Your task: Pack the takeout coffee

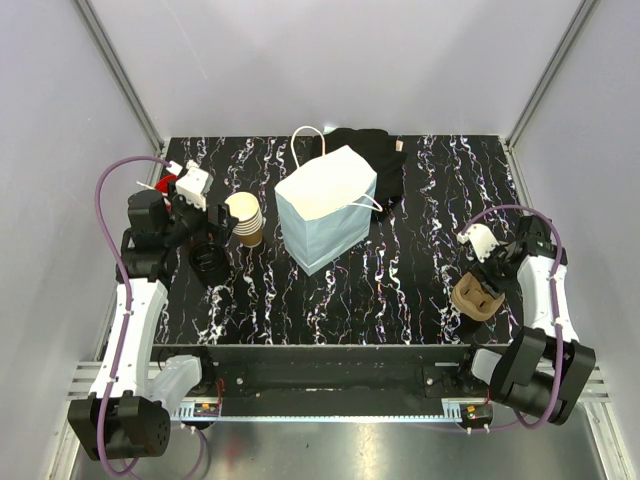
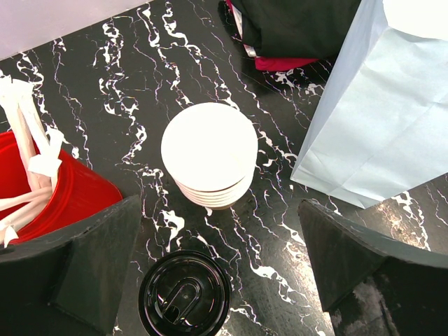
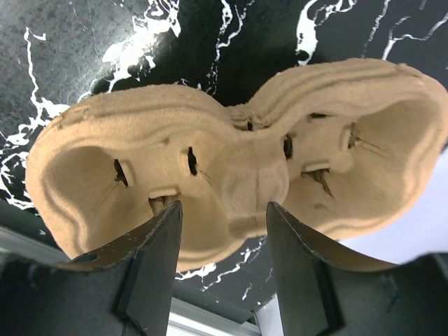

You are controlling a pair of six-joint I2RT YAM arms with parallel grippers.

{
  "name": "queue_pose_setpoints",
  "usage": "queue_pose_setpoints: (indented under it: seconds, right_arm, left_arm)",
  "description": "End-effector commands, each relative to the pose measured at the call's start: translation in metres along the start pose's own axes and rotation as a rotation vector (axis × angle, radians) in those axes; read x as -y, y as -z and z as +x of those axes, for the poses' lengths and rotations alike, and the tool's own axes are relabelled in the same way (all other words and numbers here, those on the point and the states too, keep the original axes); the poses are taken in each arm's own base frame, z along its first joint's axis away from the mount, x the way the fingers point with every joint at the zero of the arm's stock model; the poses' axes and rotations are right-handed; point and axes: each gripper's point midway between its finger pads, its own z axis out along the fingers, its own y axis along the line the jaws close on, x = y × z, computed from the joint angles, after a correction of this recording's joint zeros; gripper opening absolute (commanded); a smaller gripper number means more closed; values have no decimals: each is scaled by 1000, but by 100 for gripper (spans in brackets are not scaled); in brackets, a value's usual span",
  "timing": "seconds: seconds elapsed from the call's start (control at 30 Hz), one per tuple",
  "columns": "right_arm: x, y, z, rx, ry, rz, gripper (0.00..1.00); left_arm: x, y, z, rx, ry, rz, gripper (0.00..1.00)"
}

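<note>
The black marble table (image 1: 420, 290) is boxed in by pale walls (image 1: 330, 60) at the back and both sides, with its front edge running along the arm bases. A pale blue paper bag (image 1: 325, 210) stands near the middle, mouth open upward. A dark cloth (image 1: 368, 150) is bunched just behind it against the back edge. Between the bag and the right arm lies a broad stretch of bare marble, while the left side is crowded.

The pulp carrier (image 3: 238, 161) rests tilted at the front right part of the table, near the edge. The right gripper (image 3: 222, 210) is still partly open around it, one finger on each side of the ridge between its two wells.

On the left a stack (image 2: 208, 147) of tan cups stands just beside the bag, with a narrow gap between them. A red cup (image 2: 77, 196) of white straws (image 2: 28, 140) sits near the left edge, apart from the stack.

The coffee (image 2: 183, 294) stands just in front of the stack, close to the table's left edge. Only its round black lid shows, so I cannot make out the cup under it. The left gripper (image 2: 217, 210) hovers above it with its fingers (image 2: 98, 266) spread wide. The lid shows between them, nearer the one on the red-cup side and touching neither.
</note>
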Motion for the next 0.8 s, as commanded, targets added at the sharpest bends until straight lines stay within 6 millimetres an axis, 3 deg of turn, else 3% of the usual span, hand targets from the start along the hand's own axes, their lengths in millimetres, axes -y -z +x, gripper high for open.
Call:
queue_pose_setpoints:
  seconds: [0.0,0.1,0.37,0.47,0.53,0.57,0.6,0.63,0.77]
  right_arm:
    - [6,-9,-6,39,-21,-3,58]
    - [6,-13,-6,42,-27,-6,55]
    - [9,-7,-8,56,-27,15,32]
    - [9,-2,-10,65,-22,24,30]
    - [11,3,-11,68,-21,35,36]
    - [12,5,-12,71,-20,41,44]
    - [12,8,-14,76,-21,46,61]
    - [14,12,-17,86,-20,52,67]
    - [18,16,-20,103,-26,64,76]
  left_arm:
    - [4,4,-17,55,-40,18,99]
    - [3,3,-17,54,-39,17,99]
    - [3,3,-16,50,-38,19,99]
    - [4,3,-16,50,-39,21,99]
    - [3,3,-16,52,-39,19,99]
    - [4,4,-16,53,-40,20,99]
    - [4,3,-16,53,-40,19,99]
    - [3,4,-16,52,-40,16,99]
    - [4,4,-18,57,-43,19,99]
